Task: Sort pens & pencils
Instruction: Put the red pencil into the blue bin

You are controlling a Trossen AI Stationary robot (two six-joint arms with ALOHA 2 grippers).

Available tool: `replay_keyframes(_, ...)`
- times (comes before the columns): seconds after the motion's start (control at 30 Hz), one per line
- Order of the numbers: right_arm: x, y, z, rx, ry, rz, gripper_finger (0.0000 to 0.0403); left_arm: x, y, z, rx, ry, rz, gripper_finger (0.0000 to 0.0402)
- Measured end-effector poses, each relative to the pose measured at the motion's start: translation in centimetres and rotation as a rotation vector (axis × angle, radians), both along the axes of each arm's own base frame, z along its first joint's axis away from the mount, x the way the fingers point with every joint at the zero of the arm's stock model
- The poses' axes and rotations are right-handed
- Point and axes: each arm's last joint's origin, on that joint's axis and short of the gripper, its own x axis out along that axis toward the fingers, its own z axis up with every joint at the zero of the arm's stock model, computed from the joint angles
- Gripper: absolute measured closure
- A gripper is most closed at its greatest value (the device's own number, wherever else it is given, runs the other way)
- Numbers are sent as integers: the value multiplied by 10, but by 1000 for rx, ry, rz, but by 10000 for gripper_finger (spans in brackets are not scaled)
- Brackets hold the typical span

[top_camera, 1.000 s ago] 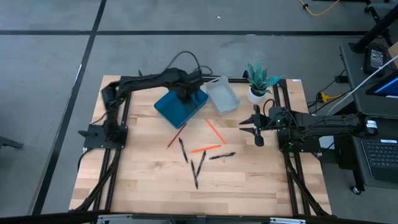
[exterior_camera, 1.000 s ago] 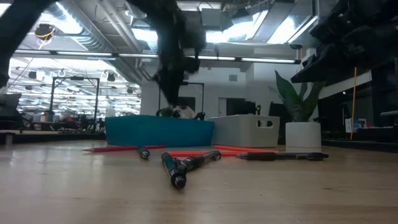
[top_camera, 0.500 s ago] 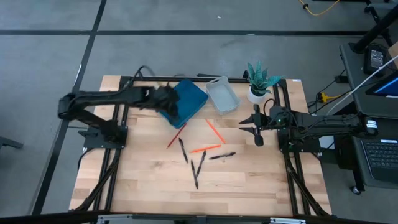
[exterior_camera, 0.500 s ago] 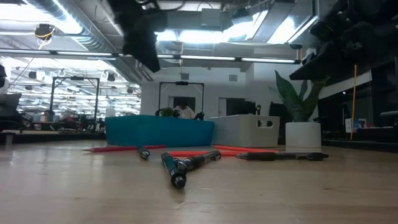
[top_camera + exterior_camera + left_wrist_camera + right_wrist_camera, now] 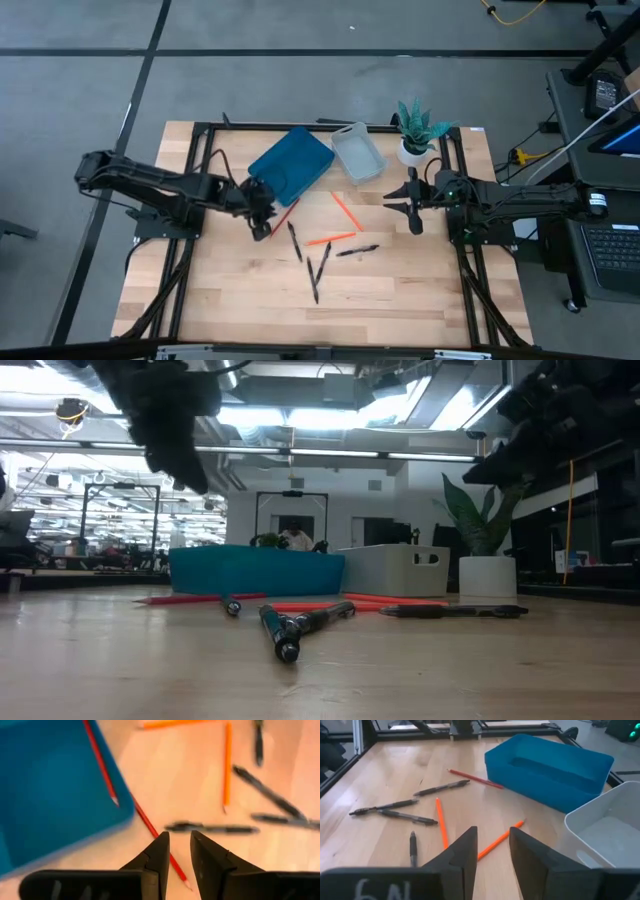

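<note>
1. The pens (image 5: 316, 262) lie scattered on the middle of the wooden table (image 5: 400, 300), four black sticks, with the pencils (image 5: 330, 240) among them: two orange ones and a red one (image 5: 284, 217) that reaches to the corner of the blue bin (image 5: 292, 165).
2. Only in the left wrist view do we find another red pencil (image 5: 100, 762) lying inside the blue bin; from above we cannot make it out.
3. In that same view the left gripper (image 5: 176, 851) hangs above the red pencil on the table, its fingers a narrow gap apart with nothing between them.
4. From above we see the left gripper (image 5: 262, 212) just beside the blue bin's near corner.
5. The right gripper (image 5: 413, 203) waits at the table's right edge near the potted plant (image 5: 417, 128); its wrist view shows the fingers (image 5: 465, 851) apart and empty.
6. The right wrist view also shows us the grey bin (image 5: 607, 832) beside the blue one, bare inside as far as we can see.
7. The low view gives us the room: ceiling lights (image 5: 330, 415) and a white planter (image 5: 487, 575).
</note>
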Motion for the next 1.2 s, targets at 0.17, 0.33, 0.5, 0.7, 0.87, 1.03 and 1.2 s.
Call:
replay_keyframes(0.17, 1, 0, 2, 0, -17, -1, 288, -2, -9, -5, -80, -7, 65, 331)
replay_keyframes(0.33, 1, 0, 2, -3, -23, 0, 288, -1, -16, -4, -163, -49, 155, 331)
replay_keyframes(0.5, 1, 0, 2, -16, -22, 4, 288, 9, -22, -16, -183, -37, 235, 331)
replay_keyframes(0.7, 1, 0, 2, -51, -20, 17, 288, 26, -26, -41, -199, 39, 253, 331)
replay_keyframes(0.87, 1, 0, 2, -53, -18, 18, 288, 31, -23, -53, -208, 88, 269, 331)
replay_keyframes(1.03, 0, 0, 1, -53, -12, 18, 288, 32, -17, -54, -208, 90, 292, 331)
replay_keyframes(1.2, 0, 0, 1, -53, -10, 19, 288, 32, -12, -55, -203, 103, 310, 331)
